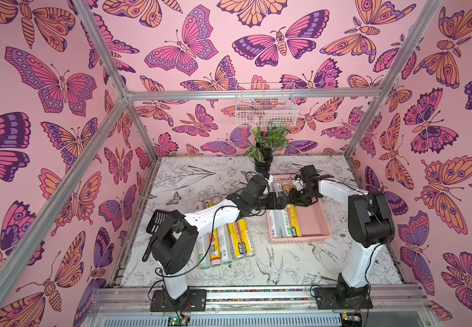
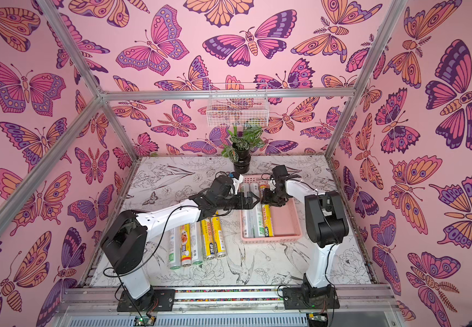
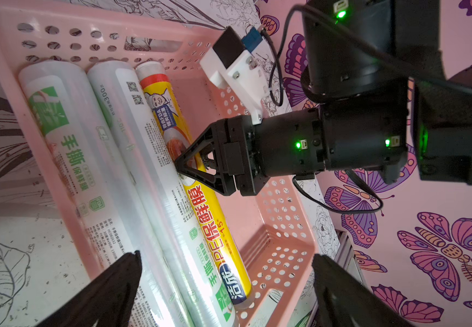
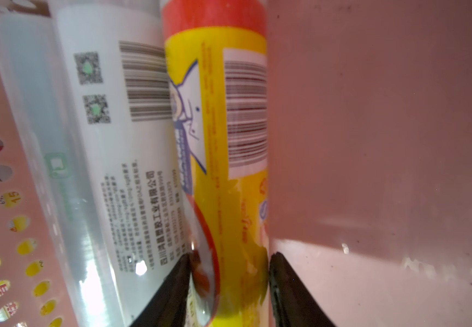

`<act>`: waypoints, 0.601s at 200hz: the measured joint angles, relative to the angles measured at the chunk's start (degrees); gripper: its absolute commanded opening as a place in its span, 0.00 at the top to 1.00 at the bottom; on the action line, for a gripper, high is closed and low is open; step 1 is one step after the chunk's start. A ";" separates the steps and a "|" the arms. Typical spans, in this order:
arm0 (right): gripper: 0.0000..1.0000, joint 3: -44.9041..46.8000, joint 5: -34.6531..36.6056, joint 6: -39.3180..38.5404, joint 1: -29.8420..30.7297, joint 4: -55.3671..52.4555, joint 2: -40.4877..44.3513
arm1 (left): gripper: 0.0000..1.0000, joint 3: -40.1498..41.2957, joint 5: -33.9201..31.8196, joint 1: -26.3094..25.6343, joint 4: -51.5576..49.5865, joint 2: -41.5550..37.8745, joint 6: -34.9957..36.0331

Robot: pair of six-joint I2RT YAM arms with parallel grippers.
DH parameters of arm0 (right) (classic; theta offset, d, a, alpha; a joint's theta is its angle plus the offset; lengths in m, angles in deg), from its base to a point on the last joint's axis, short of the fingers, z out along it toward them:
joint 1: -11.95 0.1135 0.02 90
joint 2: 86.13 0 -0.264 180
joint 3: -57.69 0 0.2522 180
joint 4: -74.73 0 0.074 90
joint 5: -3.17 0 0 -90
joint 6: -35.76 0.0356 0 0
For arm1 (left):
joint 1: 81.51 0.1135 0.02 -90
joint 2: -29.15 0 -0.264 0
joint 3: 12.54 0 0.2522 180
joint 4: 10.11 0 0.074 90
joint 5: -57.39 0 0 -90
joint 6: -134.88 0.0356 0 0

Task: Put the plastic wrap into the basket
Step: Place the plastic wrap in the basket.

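We see the right gripper (image 4: pixel 229 254) lowered into the pink basket (image 3: pixel 283 246), its jaws set against both sides of the yellow plastic wrap roll (image 3: pixel 215 223). That roll lies on the basket floor beside two silvery rolls (image 3: pixel 67 158). The left gripper (image 3: pixel 227 254) hangs spread wide above them, holding nothing. Five more rolls (image 1: pixel 229 240) lie on the worktop (image 1: pixel 285 263) beside the basket.
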 measured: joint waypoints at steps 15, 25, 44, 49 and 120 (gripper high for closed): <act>0.55 0.00 -0.22 0.00 0.00 0.07 0.00 | 0.00 0.02 0.02 0.04 0.00 0.00 0.00; 0.54 0.00 -0.24 0.02 0.00 0.09 0.00 | 0.00 0.04 0.00 0.11 0.00 0.00 0.00; 0.51 0.00 -0.22 0.24 0.00 0.11 0.04 | 0.00 0.15 0.00 0.24 0.00 -0.02 0.00; 0.50 0.00 -0.15 0.37 0.00 0.11 0.11 | 0.00 0.20 0.00 0.24 0.00 -0.02 0.00; 0.47 0.13 1.18 1.38 0.00 0.07 6.19 | 0.00 1.46 -0.15 0.35 -0.02 -1.22 0.00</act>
